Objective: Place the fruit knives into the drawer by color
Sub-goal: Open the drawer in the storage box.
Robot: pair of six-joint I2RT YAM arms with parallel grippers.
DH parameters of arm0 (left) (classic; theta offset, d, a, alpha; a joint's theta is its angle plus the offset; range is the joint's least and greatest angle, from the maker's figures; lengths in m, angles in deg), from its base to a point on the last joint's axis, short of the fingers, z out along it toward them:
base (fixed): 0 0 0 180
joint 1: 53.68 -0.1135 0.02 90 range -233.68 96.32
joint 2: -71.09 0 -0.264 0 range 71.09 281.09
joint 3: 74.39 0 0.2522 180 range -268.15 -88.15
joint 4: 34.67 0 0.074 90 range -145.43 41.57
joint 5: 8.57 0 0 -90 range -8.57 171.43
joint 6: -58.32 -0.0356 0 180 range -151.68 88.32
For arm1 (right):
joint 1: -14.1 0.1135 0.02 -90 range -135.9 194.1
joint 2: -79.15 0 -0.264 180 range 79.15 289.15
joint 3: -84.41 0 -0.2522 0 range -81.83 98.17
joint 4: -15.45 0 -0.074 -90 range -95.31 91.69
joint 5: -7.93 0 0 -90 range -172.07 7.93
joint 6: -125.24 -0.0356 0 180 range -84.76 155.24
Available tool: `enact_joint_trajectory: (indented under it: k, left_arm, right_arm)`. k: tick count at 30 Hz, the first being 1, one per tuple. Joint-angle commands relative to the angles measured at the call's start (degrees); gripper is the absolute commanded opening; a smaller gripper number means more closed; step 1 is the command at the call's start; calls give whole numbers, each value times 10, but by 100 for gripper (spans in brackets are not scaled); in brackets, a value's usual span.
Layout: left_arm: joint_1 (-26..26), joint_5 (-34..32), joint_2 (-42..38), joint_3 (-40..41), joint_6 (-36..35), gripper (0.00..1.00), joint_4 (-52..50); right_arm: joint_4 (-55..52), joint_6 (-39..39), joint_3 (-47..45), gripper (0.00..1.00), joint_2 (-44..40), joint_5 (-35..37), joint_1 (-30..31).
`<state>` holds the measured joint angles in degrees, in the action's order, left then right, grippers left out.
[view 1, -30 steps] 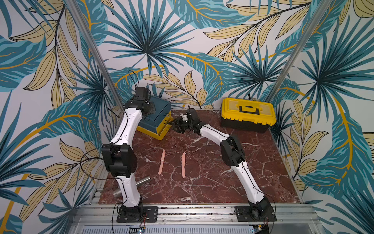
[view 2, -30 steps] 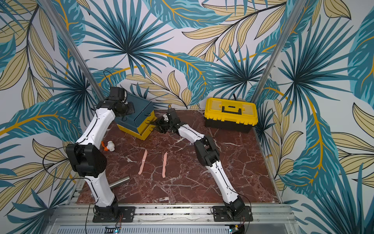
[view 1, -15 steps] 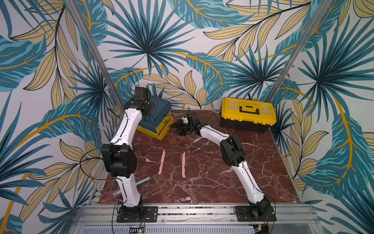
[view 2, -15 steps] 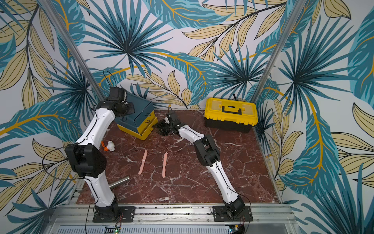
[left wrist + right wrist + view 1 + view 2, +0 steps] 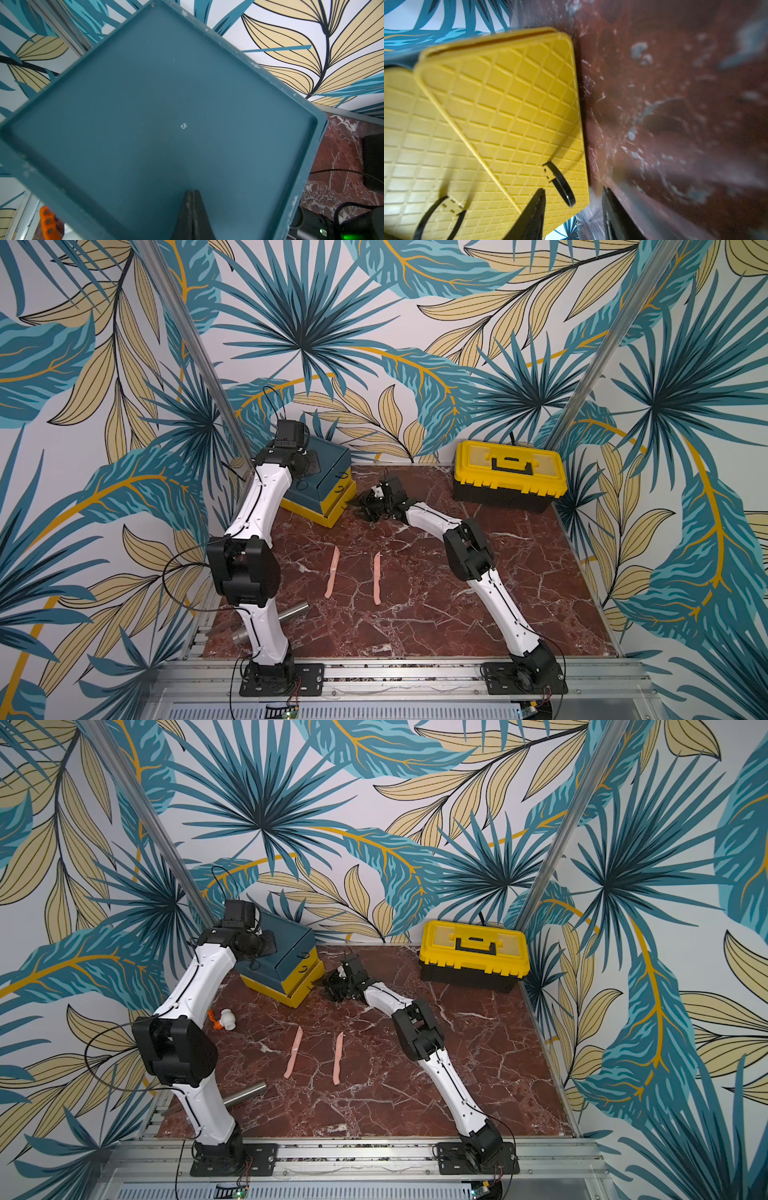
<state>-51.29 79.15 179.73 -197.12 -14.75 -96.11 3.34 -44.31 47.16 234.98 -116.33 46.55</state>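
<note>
No legible text or labels anywhere

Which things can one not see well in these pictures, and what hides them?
Inside of the drawer: its fronts and casing hide it in both top views.
Steel cylinder: the left arm covers its middle in a top view.
Table: blurred in the right wrist view.

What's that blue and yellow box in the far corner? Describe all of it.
The drawer chest is a small plastic-looking box: dark teal casing with a flat, rimmed, scuffed top, two diamond-patterned yellow drawers below, thin black ring pulls. It stands at an angle in the far left corner of the table, its lowest drawer jutting out slightly. The shut left gripper sits at its top; the right gripper, jaws apart, is by the lowest ring pull.
</note>
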Motion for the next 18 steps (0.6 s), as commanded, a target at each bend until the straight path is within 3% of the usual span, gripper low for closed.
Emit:
enact_joint_trajectory:
  k: [1, 8, 12, 18]
  left_arm:
    - [-4, 19, 34, 42, -7, 0, -123]
    - [-4, 19, 31, 52, -7, 0, -121]
    - [-4, 20, 32, 55, -8, 0, -120]
    - [-3, 20, 32, 60, -8, 0, -119]
  right_arm:
    - [24, -19, 21, 45, 25, 6, 4]
    - [42, -42, 64, 38, 62, 7, 6]
    - [58, -56, 79, 24, 76, 2, 7]
    - [76, -63, 72, 17, 77, 6, 6]
